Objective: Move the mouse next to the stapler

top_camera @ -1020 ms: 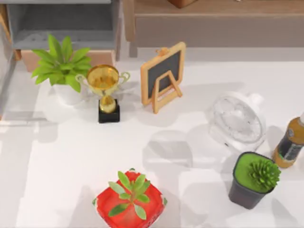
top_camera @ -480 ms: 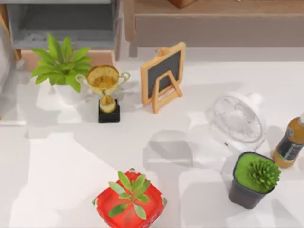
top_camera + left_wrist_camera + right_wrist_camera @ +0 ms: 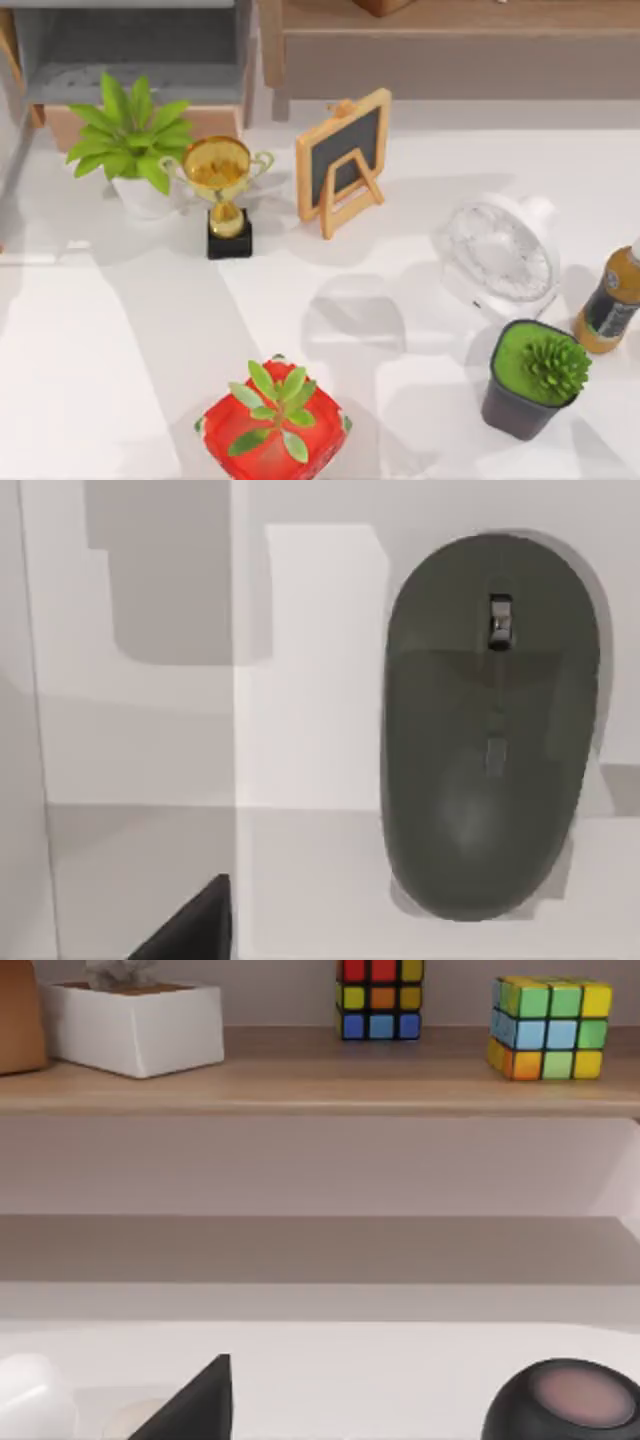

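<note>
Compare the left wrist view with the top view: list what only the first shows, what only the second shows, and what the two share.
Only the left wrist view: a dark grey mouse with a scroll wheel, lying flat on the table, and a dark wedge-shaped part at the picture's edge.

Only the top view: a leafy plant, a gold trophy, a small chalkboard, a white fan, a bottle, a dark pot and a red pot.

Both: the white table with grey shadows.

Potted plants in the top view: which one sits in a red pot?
The small-leaved plant at the table's front edge; its pot is red. The broad-leaved plant has a white pot, the spiky succulent a dark one.
</note>
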